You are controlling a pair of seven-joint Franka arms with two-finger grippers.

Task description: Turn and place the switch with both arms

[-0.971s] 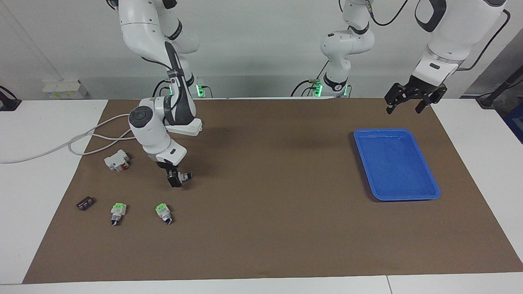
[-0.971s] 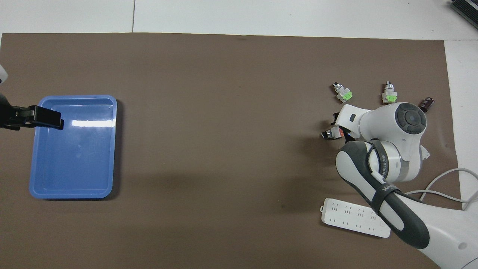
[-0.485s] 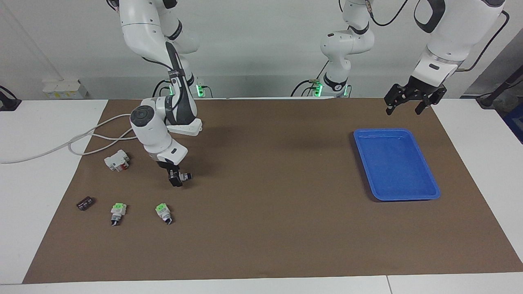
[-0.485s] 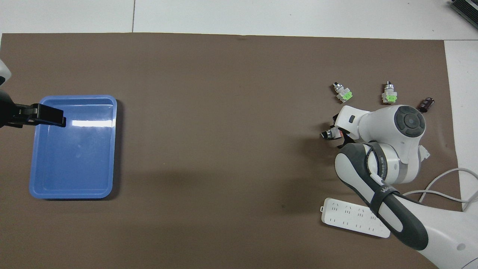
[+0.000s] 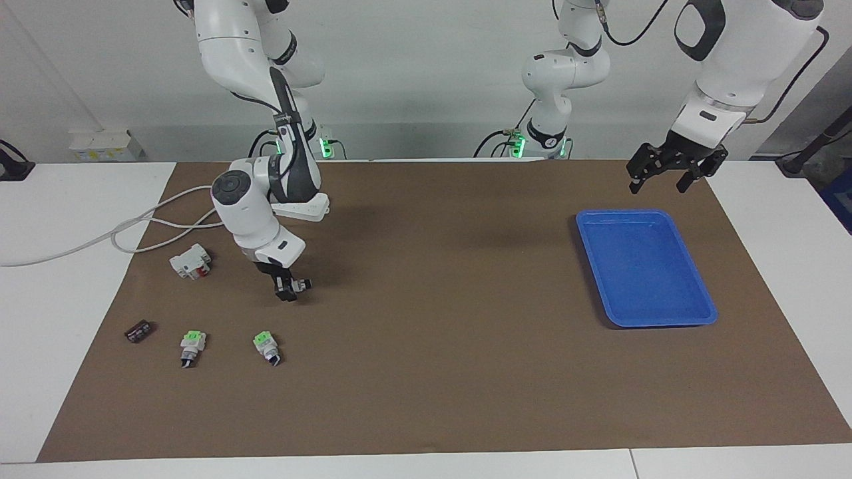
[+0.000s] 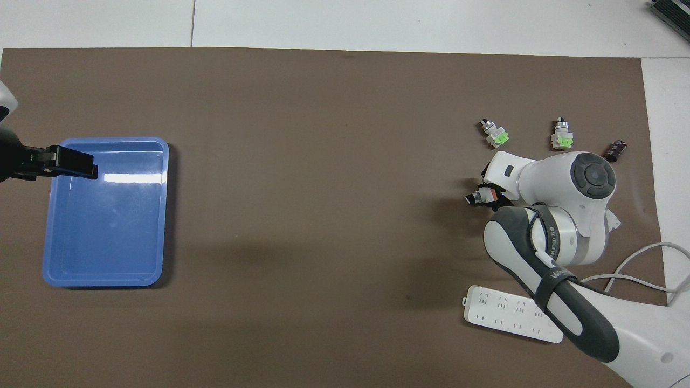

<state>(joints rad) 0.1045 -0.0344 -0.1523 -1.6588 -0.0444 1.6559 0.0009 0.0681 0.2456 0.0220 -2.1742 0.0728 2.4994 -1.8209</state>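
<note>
The tiny orange-and-white switch with its black-and-silver knob end (image 5: 301,285) sits pinched in the fingers of the right gripper (image 5: 287,290), which have closed onto its body low over the brown mat toward the right arm's end of the tabletop; whether it has left the mat cannot be told. By the look of it, only the pick-up is done: the turning, the hand-over and the placing are all left. The left gripper (image 5: 670,174) waits with its fingers spread wide and empty high above the shallow blue plastic tray (image 5: 692,313), the likely destination, which holds nothing. Farther from the robots than the held switch lie two green-topped switches (image 5: 266,346) and a small dark block (image 5: 138,330); a white block with a red lever (image 5: 190,260) and a white power strip (image 6: 512,320) lie close by. The mat between gripper and tray is bare.
</note>
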